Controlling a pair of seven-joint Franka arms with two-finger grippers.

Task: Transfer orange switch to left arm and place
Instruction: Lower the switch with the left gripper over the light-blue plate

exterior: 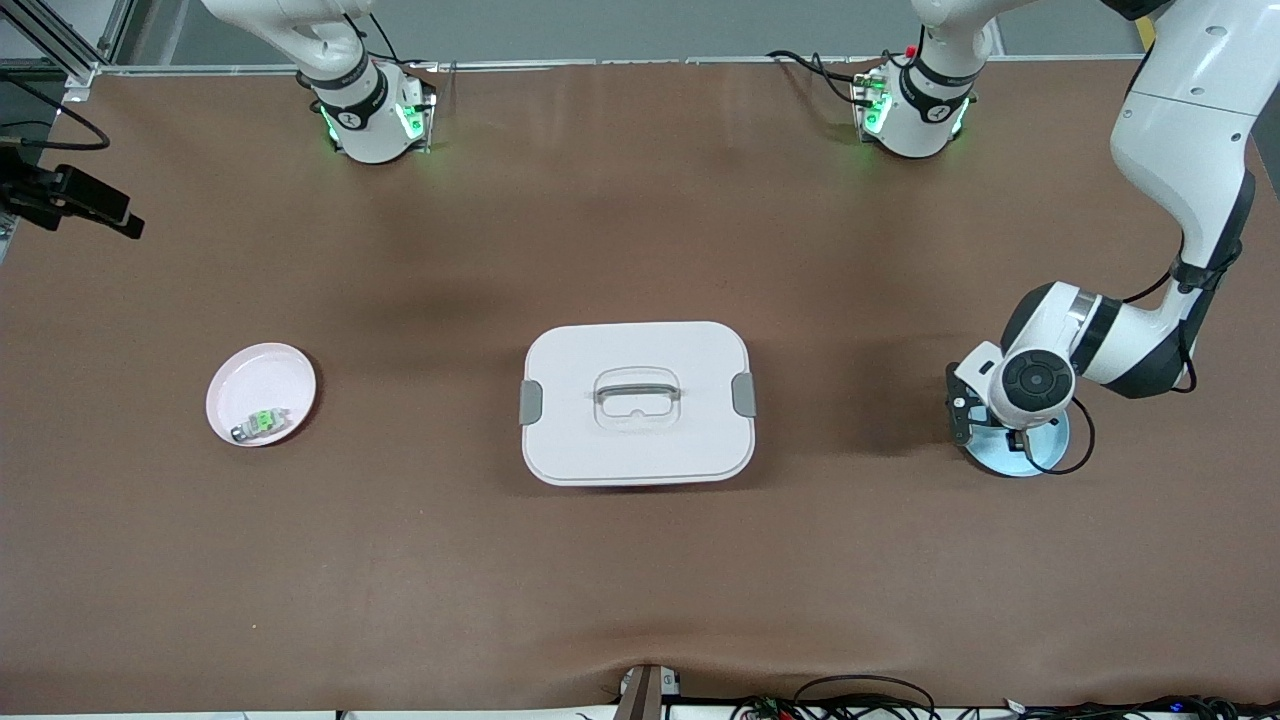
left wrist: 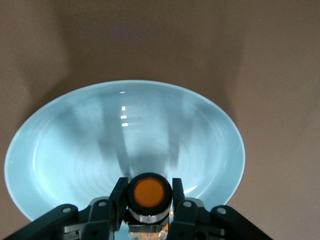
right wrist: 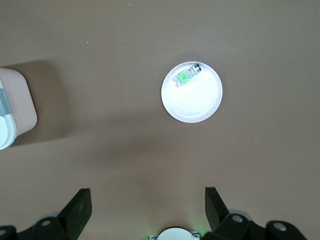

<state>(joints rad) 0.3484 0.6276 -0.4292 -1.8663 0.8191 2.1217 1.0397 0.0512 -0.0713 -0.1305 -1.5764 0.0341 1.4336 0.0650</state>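
Observation:
My left gripper [left wrist: 148, 190] is opening around the orange switch [left wrist: 148, 193], whose round orange cap shows between the two black fingers. It is letting go of the switch low over the pale blue plate [left wrist: 75, 150], near the plate's rim. In the front view the left gripper [exterior: 985, 425] is down at the blue plate [exterior: 1040, 458], at the left arm's end of the table; the switch is hidden there. The white box [exterior: 637, 400] stands mid-table. My right gripper [right wrist: 148, 205] is open and empty, high over the table and at the left edge of the front view.
A pink plate [exterior: 285, 372] with a small green-and-grey switch [exterior: 260, 422] lies at the right arm's end; both show in the right wrist view, plate [right wrist: 200, 102] and switch [right wrist: 186, 76], with a corner of the box [right wrist: 12, 107]. My black right gripper [exterior: 70, 195] sticks in over the table edge.

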